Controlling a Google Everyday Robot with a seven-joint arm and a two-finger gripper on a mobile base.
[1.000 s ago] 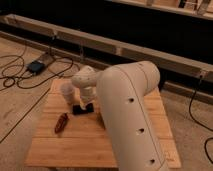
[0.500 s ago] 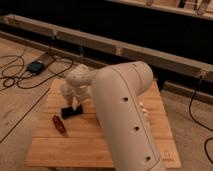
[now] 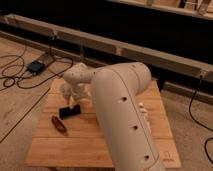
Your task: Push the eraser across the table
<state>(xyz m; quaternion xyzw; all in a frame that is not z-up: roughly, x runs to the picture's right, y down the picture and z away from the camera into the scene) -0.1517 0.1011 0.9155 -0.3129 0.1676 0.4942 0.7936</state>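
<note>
The eraser (image 3: 70,111), a small flat black block, lies on the left part of the light wooden table (image 3: 100,145). My gripper (image 3: 78,98) hangs at the end of the big white arm (image 3: 120,105). It sits just behind and to the right of the eraser, close to or touching its far edge. The arm fills the middle of the view and hides the table's centre.
A paper cup (image 3: 64,89) stands behind the eraser, partly hidden by the gripper. A small red-brown item (image 3: 59,124) lies in front of the eraser near the left edge. A whitish object (image 3: 144,113) peeks out right of the arm. Cables and a black box (image 3: 36,66) lie on the floor at left.
The arm has swung left, and the eraser has slid left across the table with it, ending closer to the red-brown item. Over the last half second there is little movement.
</note>
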